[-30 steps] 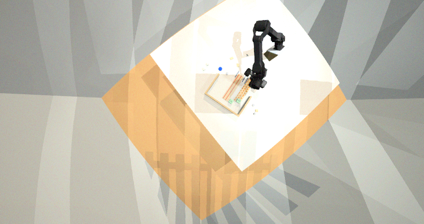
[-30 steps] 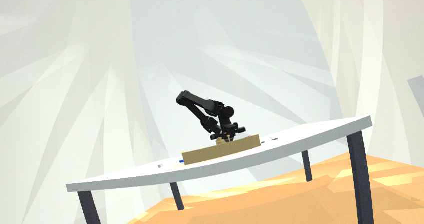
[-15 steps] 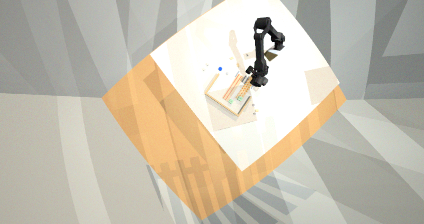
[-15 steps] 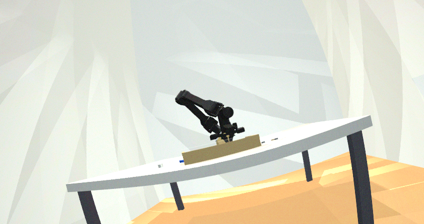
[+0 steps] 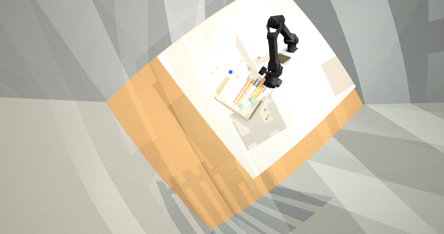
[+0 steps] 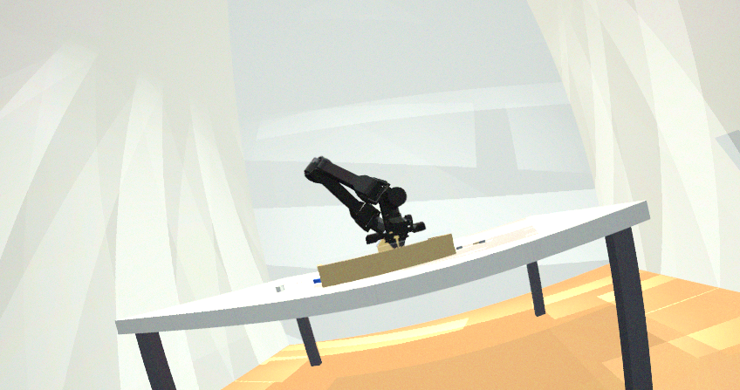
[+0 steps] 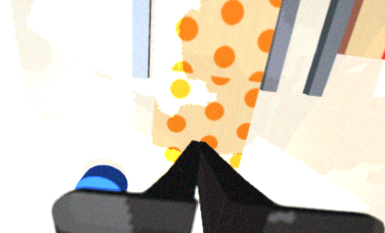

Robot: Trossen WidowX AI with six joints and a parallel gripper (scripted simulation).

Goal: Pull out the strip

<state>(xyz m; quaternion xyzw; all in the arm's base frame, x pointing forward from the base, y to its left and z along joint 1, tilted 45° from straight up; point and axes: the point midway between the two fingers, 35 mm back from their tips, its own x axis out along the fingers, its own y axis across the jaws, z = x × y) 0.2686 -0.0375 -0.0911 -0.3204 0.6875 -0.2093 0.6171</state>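
My gripper (image 7: 197,147) (image 6: 397,245) is shut, with nothing seen between its fingertips. In the wrist view the tips are over the near end of the orange-dotted strip (image 7: 215,112) (image 5: 256,92); whether they touch it is unclear. This end stands out past the grey guide bars. One green cube (image 5: 252,100) is at the strip's far end. Another green cube (image 5: 241,106) is at the far end of the red-lined strip (image 5: 243,90) (image 7: 360,29). The labels on the cubes are too small to read. The arm hides the dotted strip's near end in the top view.
Grey guide bars (image 7: 141,39) (image 7: 280,46) flank the dotted strip. A low tan wall (image 5: 231,109) (image 6: 386,261) borders the far side of the strips. A blue disc (image 5: 230,71) lies left of the strips. A blue round thing (image 7: 102,181) shows beside my fingers. Several small bits are scattered around.
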